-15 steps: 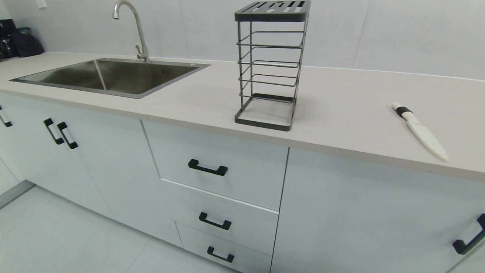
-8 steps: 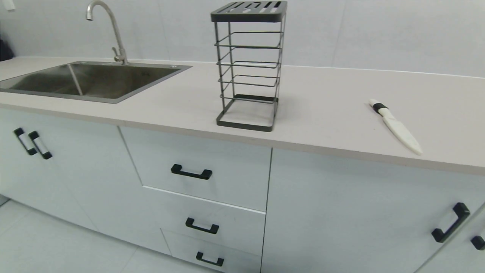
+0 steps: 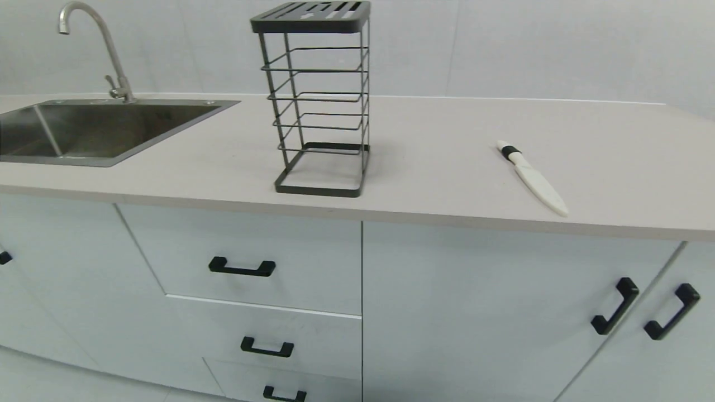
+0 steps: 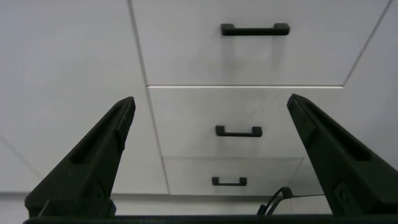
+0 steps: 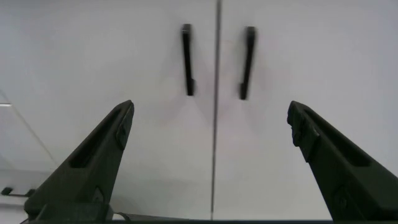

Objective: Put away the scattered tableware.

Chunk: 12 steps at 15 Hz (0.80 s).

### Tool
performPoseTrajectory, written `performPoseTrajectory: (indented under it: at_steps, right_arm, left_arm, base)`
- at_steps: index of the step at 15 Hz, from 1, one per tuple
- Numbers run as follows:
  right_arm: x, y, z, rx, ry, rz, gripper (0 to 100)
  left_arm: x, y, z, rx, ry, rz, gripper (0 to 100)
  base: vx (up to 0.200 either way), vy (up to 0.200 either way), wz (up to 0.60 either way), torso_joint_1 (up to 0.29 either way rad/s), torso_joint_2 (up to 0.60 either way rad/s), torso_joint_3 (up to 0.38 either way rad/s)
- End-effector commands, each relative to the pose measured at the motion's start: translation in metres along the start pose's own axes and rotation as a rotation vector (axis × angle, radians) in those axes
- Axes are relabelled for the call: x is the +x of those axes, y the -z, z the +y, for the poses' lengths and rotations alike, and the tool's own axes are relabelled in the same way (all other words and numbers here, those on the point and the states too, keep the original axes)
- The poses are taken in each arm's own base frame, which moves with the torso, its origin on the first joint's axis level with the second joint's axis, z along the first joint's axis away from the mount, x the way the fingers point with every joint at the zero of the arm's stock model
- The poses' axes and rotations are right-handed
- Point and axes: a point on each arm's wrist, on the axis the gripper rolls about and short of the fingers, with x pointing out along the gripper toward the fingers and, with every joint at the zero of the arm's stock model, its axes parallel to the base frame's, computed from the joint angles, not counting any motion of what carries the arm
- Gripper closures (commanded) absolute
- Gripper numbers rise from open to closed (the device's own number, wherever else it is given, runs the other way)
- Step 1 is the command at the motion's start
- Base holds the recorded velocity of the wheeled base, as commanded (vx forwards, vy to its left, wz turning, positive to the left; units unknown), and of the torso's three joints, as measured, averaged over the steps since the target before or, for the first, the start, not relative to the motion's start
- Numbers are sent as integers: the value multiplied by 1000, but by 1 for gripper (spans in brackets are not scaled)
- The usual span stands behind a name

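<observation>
A white knife (image 3: 532,178) with a black band on its handle lies flat on the beige countertop (image 3: 447,162), right of centre, tip toward the front edge. A tall black wire rack (image 3: 318,100) with a slotted top stands upright near the middle of the counter. My left gripper (image 4: 211,109) is open, low down, facing the stacked drawers (image 4: 239,118) with nothing between its fingers. Just as low, my right gripper (image 5: 211,109) stands open before the double cabinet doors (image 5: 214,93), also holding nothing.
A steel sink (image 3: 100,125) with a curved faucet (image 3: 95,44) sits at the counter's left. Drawers with black handles (image 3: 242,268) lie below the rack, and cabinet doors with black handles (image 3: 642,306) below the knife. A tiled wall backs the counter.
The head camera has swung to the right, so the sink, rack and knife have all slid left in the picture. The things on the counter have not moved.
</observation>
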Motion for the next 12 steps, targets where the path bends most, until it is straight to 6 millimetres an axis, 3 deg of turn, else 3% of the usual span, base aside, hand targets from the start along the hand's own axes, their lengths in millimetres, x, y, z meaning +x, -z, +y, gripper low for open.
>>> performPoseTrajectory:
  at_steps: [1,8,12]
  right_arm:
    - [0,0,0,0,-1,2,0]
    - [0,0,0,0,-2,2,0]
    - [0,0,0,0,-2,2,0]
  left_arm:
    - [0,0,0,0,0,1,0]
    - [0,0,0,-2,0,1,0]
    - [0,0,0,-2,0,1,0]
  base:
    - [0,0,-600,-2,7,7]
    - [0,0,0,0,0,0]
    - [0,0,0,188,-257,-117]
